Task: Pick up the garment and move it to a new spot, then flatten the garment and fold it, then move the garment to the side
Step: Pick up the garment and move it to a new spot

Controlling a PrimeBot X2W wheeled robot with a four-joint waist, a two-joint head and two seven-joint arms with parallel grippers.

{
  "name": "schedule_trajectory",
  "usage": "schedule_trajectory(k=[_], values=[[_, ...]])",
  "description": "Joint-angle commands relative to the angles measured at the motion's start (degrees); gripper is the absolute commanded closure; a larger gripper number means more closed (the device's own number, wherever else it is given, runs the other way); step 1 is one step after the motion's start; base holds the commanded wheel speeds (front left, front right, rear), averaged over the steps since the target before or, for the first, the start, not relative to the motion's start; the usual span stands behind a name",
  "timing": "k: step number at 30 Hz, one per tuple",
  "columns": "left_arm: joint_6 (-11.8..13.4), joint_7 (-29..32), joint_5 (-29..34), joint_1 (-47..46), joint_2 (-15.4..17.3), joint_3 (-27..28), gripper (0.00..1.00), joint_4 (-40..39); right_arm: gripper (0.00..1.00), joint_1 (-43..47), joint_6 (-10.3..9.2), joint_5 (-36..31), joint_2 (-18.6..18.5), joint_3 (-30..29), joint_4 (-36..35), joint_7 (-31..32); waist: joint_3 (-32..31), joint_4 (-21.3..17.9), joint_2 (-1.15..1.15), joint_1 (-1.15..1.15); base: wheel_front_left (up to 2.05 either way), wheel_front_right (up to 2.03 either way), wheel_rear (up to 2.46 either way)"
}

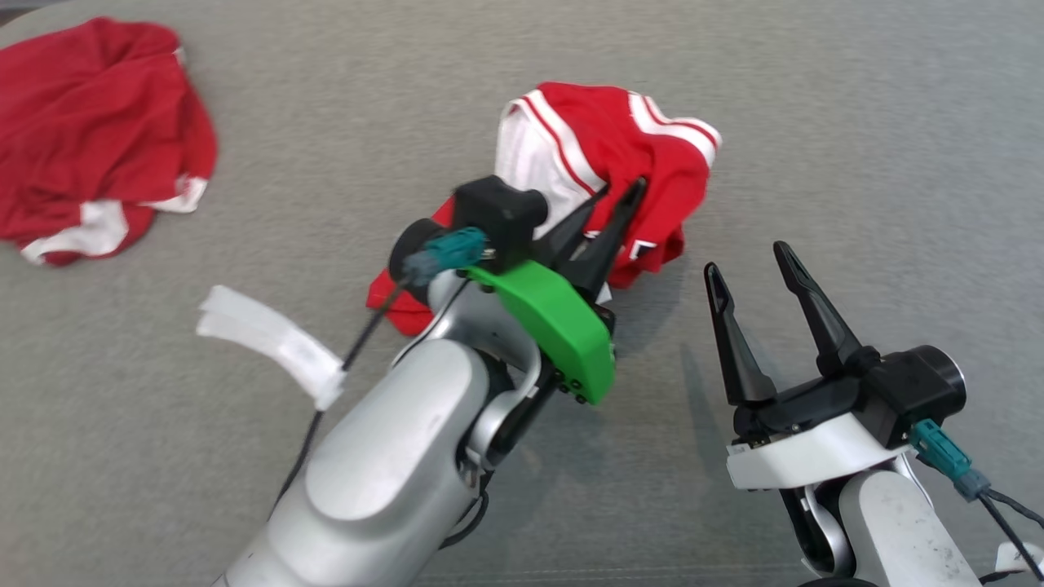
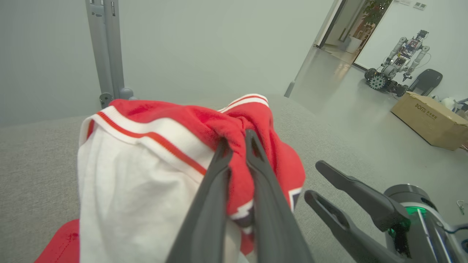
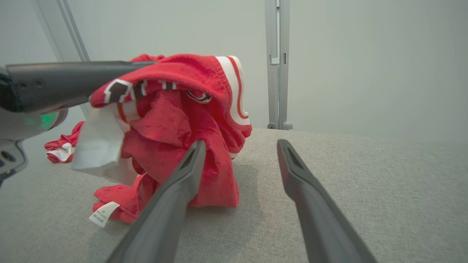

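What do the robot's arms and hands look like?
Both arms are silver-grey with rounded shells. The left hand and right hand each have two long dark tapered fingers. The left wrist has a green cover, the right a white cover; both carry teal plugs with black cables.

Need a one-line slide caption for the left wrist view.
Left gripper shut on a fold of the bunched red-and-white garment on the grey surface, right gripper open alongside.
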Motion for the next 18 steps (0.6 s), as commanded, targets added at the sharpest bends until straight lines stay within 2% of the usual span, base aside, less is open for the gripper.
schedule_trajectory(k=[1, 7, 10, 13, 14, 15, 18], values=[[0.8, -0.5, -0.5, -1.4, 0.4, -1.5, 1.0, 1.2, 0.0, -0.5, -0.07, 0.4, 0.3, -0.1, 0.3, 0.0, 1.4, -12.0, 0.0, 0.0, 0.0, 0.0, 0.0], [4.0, -3.5, -4.5, -4.7, 0.4, -11.4, 1.0, 13.1, 0.0, 1.0, -0.07, 2.4, 0.6, -1.4, 1.2, 0.0, 1.7, -19.2, 0.0, 0.0, 0.0, 0.0, 0.0], [4.6, -5.5, -5.5, -4.0, 0.4, -14.0, 1.0, 20.0, 0.0, 1.8, -0.06, 3.0, 0.6, -2.2, 1.4, 0.0, 1.3, -20.4, 0.0, 0.0, 0.0, 0.0, 0.0], [5.3, -8.7, -6.8, -3.5, 0.4, -15.2, 1.0, 24.8, 0.0, 2.9, -0.06, 2.7, 0.7, -3.0, 1.6, 0.0, 0.4, -20.1, 0.0, 0.0, 0.0, 0.0, 0.0], [5.7, -9.9, -7.6, -3.3, 0.4, -15.2, 0.64, 25.5, 0.0, 3.3, -0.06, 2.5, 0.7, -3.5, 1.6, 0.0, 0.0, -19.7, 0.0, 0.0, 0.0, 0.0, 0.0], [5.9, -11.0, -8.2, -3.1, 0.3, -15.3, 0.01, 26.0, 0.0, 3.7, -0.06, 2.1, 0.6, -4.0, 1.6, 0.0, -0.3, -19.1, 0.0, 0.0, 0.0, 0.0, 0.0], [8.1, -15.7, -8.1, -3.4, 0.3, -15.4, 0.0, 25.4, 0.0, 4.2, -0.05, 0.3, 0.7, -4.3, 1.1, 0.0, -1.3, -17.6, 0.0, 0.0, 0.0, 0.0, 0.0]])
